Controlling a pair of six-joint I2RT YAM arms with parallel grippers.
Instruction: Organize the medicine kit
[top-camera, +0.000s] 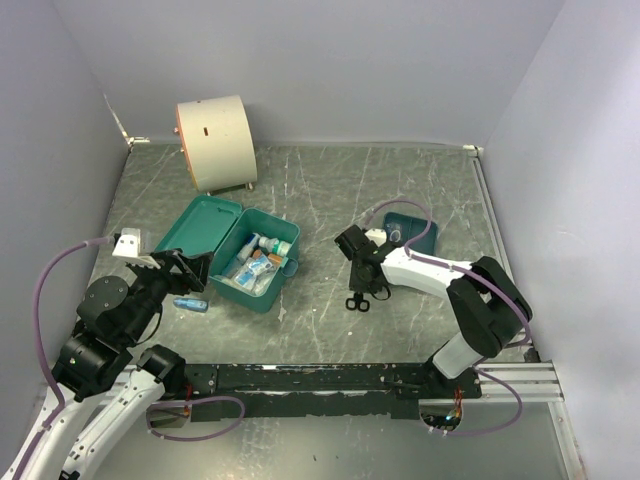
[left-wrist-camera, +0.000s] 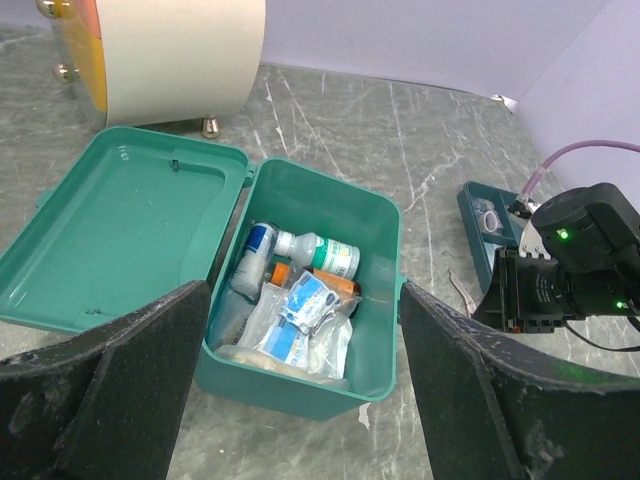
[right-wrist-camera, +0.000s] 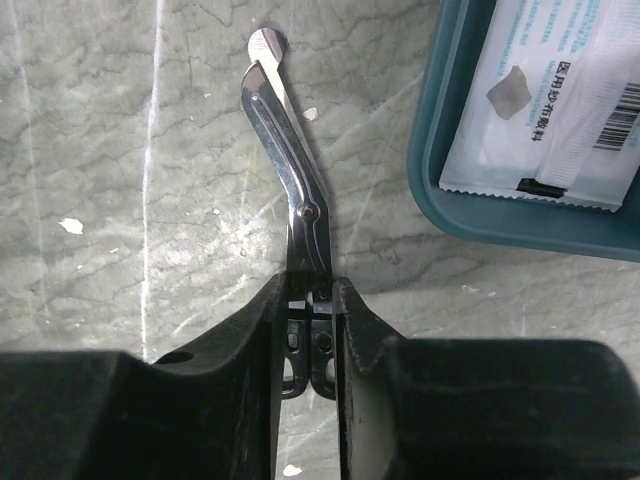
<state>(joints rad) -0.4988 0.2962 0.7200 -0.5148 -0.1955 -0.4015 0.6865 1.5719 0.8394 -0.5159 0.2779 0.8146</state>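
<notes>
Fingers (right-wrist-camera: 265, 320) of my right hand (right-wrist-camera: 311, 295) fill the bottom of the wrist view. They're pinched narrow on the scissors (right-wrist-camera: 300, 190), one each side of the shank just below the pivot, both touching it. Blades are closed, bent off to the left & pointing away from me over the grey marbled tabletop (right-wrist-camera: 130, 200). Can't tell if they're lifted or resting. Just right of the blades is the corner of a shallow blue-teal tray (right-wrist-camera: 440, 190) w/ a white barcoded packet (right-wrist-camera: 560, 100) in it.

My left hand (left-wrist-camera: 302, 300) is spread wide w/ nothing in it, one finger at each side of its view, aimed at the near side of the medicine kit (left-wrist-camera: 290, 385). The kit sits left of ctr on the tabletop, well apart from the scissors & tray. Its lid (left-wrist-camera: 110, 230) is open & lying flat to the left. Inside is a white bottle (left-wrist-camera: 322, 252) w/ a green label, lying on its side, & clear-wrapped sachets (left-wrist-camera: 300, 315) piled toward the front.

A small blue item (top-camera: 190, 304) lies on the tabletop just beside the kit's near side, close to my left hand. A cream drum (top-camera: 215, 140) stands behind the lid, near the back wall.
</notes>
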